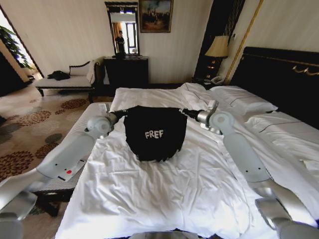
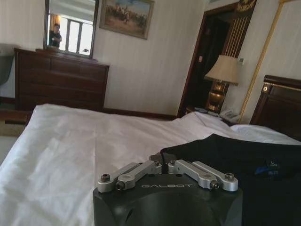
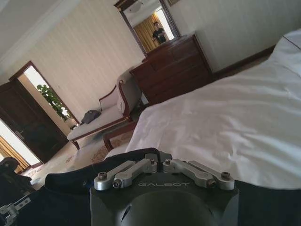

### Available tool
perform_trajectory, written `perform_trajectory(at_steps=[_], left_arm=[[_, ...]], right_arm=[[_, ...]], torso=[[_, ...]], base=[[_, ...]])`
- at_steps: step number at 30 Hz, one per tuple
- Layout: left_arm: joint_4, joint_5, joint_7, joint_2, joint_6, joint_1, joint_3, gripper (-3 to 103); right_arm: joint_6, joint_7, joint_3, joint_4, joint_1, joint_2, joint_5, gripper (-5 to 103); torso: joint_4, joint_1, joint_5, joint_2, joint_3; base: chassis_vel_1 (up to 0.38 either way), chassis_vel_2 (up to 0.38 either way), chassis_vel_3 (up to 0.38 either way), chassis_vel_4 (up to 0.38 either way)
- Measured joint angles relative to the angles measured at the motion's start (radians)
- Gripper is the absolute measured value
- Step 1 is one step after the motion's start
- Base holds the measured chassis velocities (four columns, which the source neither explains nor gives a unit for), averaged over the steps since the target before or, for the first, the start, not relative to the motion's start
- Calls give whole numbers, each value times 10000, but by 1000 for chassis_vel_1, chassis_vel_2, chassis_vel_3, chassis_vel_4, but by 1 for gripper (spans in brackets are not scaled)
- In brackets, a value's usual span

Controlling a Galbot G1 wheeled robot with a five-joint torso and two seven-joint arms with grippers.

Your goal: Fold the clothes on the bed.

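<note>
Your black T-shirt sits just above the middle of the head frame, held up off the white bed so its lower part hangs in a rounded bundle with the "FREE" lettering facing you. Both arms reach in from the lower corners and meet the shirt's top edge. The left claw is at the upper left corner of the cloth, the right claw at the upper right, and they stand at about the same height.

In the left wrist view the left claw has its fingers drawn together, with dark cloth pinched at the tips. The right wrist view shows the right claw likewise closed on the shirt's edge.

The relation to watch is the line between the two claws. It runs across the bed, left to right in the head frame, and the shirt's held edge lies along it. The hanging part drops toward you. Neither arm is nearer; the grip looks even, so I judge that any lay-down or fold depends on keeping that edge level.
</note>
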Motion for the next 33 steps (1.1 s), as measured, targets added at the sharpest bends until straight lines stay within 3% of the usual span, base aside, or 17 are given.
perform_trajectory(at_steps=[3, 5, 10, 16, 24, 33], left_arm=[[-436, -250, -82, 401, 27, -80, -335, 0], [-1026, -587, -161, 964, 89, -102, -770, 0], [-1183, -950, -153, 1423, 253, -666, -851, 0], [-793, -1458, -139, 1473, 359, -1762, -571, 0], [-292, -2306, -124, 1344, 474, -4060, 630, 0], [-474, -2897, -245, 1456, 590, -4917, 795, 0]], right_arm=[[16, 93, -332, -106, 625, -26, 292, 1], [27, 186, -699, -156, 1271, -22, 685, 1], [30, 262, -965, -127, 1970, -271, 1114, 1], [43, 275, -1148, -587, 2764, -392, 1376, 0], [-36, 232, -1645, -1779, 4753, -501, 1867, 0], [-180, 41, -2445, -2632, 6314, -677, 2264, 0]], torso=[[-2, 1, 2, 0, 0], [18, 2, 7, 0, 1], [10, -1, -3, 0, 0], [2, -1, 5, 1, 0], [8, 1, 1, 0, 1], [7, 1, 4, -1, 1]], base=[[0, 0, 0, 0], [0, 0, 0, 0], [0, 0, 0, 0], [0, 0, 0, 0], [0, 0, 0, 0], [0, 0, 0, 0]])
